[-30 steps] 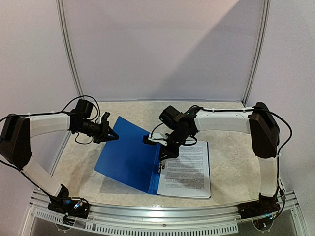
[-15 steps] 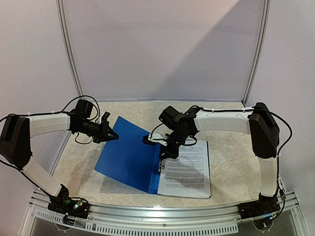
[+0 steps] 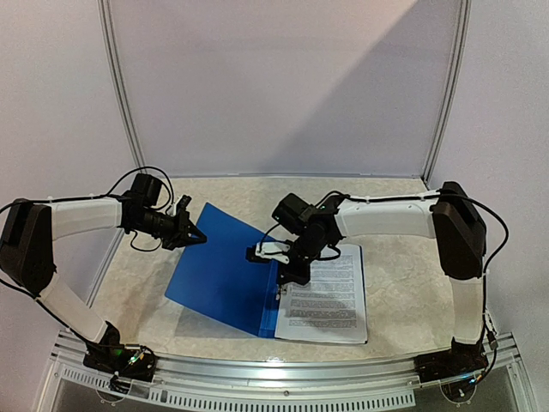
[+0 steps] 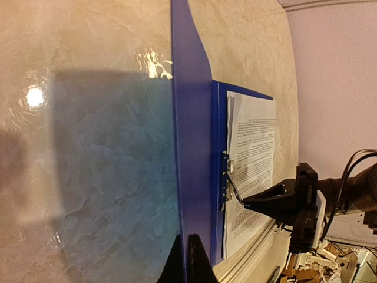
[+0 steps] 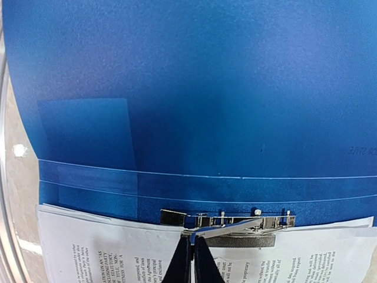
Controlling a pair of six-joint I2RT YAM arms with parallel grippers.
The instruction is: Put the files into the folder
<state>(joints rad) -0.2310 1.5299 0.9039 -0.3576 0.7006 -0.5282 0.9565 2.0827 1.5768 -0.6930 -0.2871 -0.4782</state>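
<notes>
The dark-blue folder (image 3: 225,273) lies open, its cover held up at a slant. My left gripper (image 3: 196,234) is shut on the cover's far edge (image 4: 189,177), its fingertips (image 4: 181,262) pinching it. The white printed files (image 3: 326,296) lie on the folder's right half, their edge at the spine. My right gripper (image 3: 283,276) is shut on the raised lever (image 5: 232,227) of the metal clip (image 5: 230,219) at the spine, its fingertips (image 5: 184,256) over the files (image 5: 106,247). The files (image 4: 253,153) and the right gripper (image 4: 265,203) also show in the left wrist view.
A beige marbled tabletop (image 3: 403,275) carries the folder. A metal rail (image 3: 283,378) runs along the near edge. Pale walls with a metal frame (image 3: 120,94) close the back and sides.
My right gripper has moved slightly nearer along the spine with the clip lever in it. My left gripper and the cover have not moved.
</notes>
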